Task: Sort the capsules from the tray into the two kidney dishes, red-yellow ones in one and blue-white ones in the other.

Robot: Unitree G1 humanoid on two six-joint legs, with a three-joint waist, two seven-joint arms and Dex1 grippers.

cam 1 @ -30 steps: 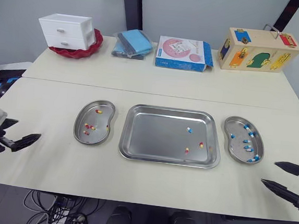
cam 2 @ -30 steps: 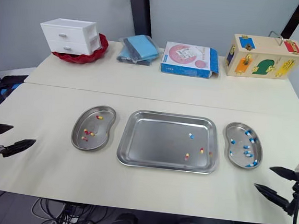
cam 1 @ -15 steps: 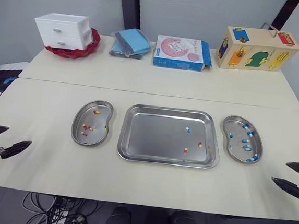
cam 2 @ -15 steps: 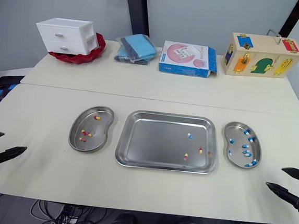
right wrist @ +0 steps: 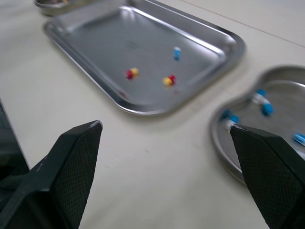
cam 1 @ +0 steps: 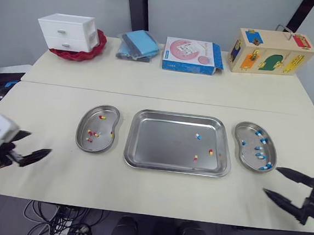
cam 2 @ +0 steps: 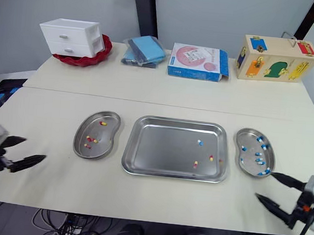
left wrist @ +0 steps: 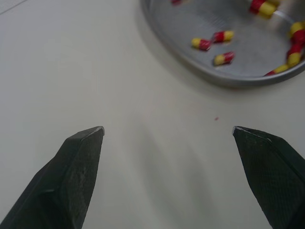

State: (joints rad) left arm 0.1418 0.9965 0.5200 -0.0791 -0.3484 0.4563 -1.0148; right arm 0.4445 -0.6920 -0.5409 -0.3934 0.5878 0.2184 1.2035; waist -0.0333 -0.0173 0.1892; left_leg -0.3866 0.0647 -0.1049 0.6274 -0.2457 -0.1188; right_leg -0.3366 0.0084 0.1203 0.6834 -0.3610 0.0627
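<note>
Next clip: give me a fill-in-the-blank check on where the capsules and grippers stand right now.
The tray holds ___ capsules.
The capsule nearest its far edge is ___ and white.
The sorted red-yellow capsules lie in the kidney dish on the robot's ___.
The left gripper and right gripper have their jaws ___.
Missing words: three; blue; left; open.
</note>
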